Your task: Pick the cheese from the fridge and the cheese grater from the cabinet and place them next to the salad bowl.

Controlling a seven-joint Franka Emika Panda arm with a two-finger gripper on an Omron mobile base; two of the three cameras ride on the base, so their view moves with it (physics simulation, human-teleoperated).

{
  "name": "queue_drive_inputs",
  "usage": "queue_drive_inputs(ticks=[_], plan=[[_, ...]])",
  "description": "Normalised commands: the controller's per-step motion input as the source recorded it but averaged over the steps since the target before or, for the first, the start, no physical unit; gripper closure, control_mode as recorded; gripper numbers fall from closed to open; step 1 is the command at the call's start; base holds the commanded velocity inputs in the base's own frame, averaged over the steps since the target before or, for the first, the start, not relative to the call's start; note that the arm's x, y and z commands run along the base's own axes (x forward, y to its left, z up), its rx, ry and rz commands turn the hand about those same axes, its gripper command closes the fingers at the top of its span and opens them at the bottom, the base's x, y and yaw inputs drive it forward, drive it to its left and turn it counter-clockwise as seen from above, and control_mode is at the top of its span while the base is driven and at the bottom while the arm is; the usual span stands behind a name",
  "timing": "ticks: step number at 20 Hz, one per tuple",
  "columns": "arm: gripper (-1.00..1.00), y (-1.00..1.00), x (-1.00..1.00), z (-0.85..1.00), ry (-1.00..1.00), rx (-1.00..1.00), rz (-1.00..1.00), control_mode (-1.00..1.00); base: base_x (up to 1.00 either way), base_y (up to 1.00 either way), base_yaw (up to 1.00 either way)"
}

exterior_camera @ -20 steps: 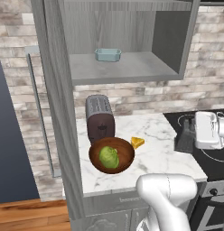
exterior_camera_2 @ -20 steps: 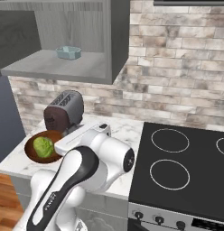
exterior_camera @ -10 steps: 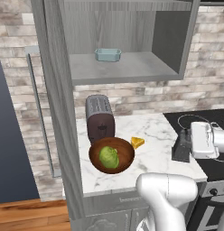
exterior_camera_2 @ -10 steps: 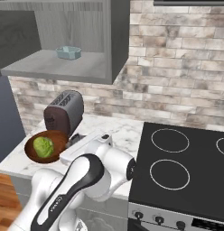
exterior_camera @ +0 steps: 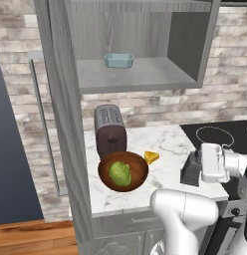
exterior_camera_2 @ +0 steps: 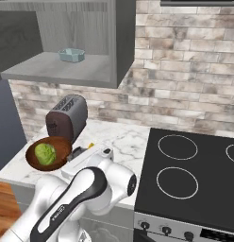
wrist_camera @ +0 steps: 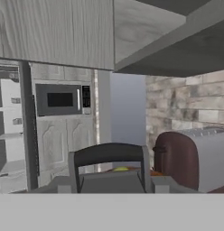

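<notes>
My gripper [exterior_camera: 199, 168] is shut on the dark grey cheese grater [exterior_camera: 189, 172], held low over the counter's front right, to the right of the salad bowl [exterior_camera: 123, 172]. The brown bowl holds green leaves. A small yellow cheese [exterior_camera: 152, 157] wedge lies on the marble just right of the bowl, between it and the grater. From the other side the grater [exterior_camera_2: 79, 153] sits close to the cheese [exterior_camera_2: 90, 145] and the bowl [exterior_camera_2: 48, 153]. In the hand view the grater's handle [wrist_camera: 109, 154] arches in front, with the green leaves peeking behind it. The cabinet [exterior_camera: 140, 74] stands open; the fridge [exterior_camera: 11, 159] is at the left.
A toaster [exterior_camera: 109, 130] stands behind the bowl against the brick wall. A light blue dish [exterior_camera: 118, 60] rests on the cabinet shelf. The open cabinet door [exterior_camera: 63, 129] with its bar handle juts out left of the bowl. A black stovetop [exterior_camera_2: 194, 165] lies to the right.
The hand with the grater has come down and moved left, closer to the cheese and the bowl. Bowl, cheese and toaster have stayed put.
</notes>
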Motion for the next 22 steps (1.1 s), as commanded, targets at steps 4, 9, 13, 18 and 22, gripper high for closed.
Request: queue_drive_inputs(ticks=[4,9,13,18,22], plan=[[1.0,0.02,0.25,-0.12,0.0,0.06,0.0,-1.0,0.0,0.0,0.0],[1.0,0.0,0.22,-0.08,0.0,0.06,0.0,-1.0,0.0,0.0,0.0],[1.0,0.0,0.17,-0.14,0.0,0.03,0.0,-1.0,0.0,0.0,0.0],[1.0,0.0,0.17,-0.12,0.0,0.0,0.0,-1.0,0.0,0.0,0.0],[1.0,0.0,0.26,0.0,0.0,0.0,0.0,-1.0,0.0,0.0,0.0]])
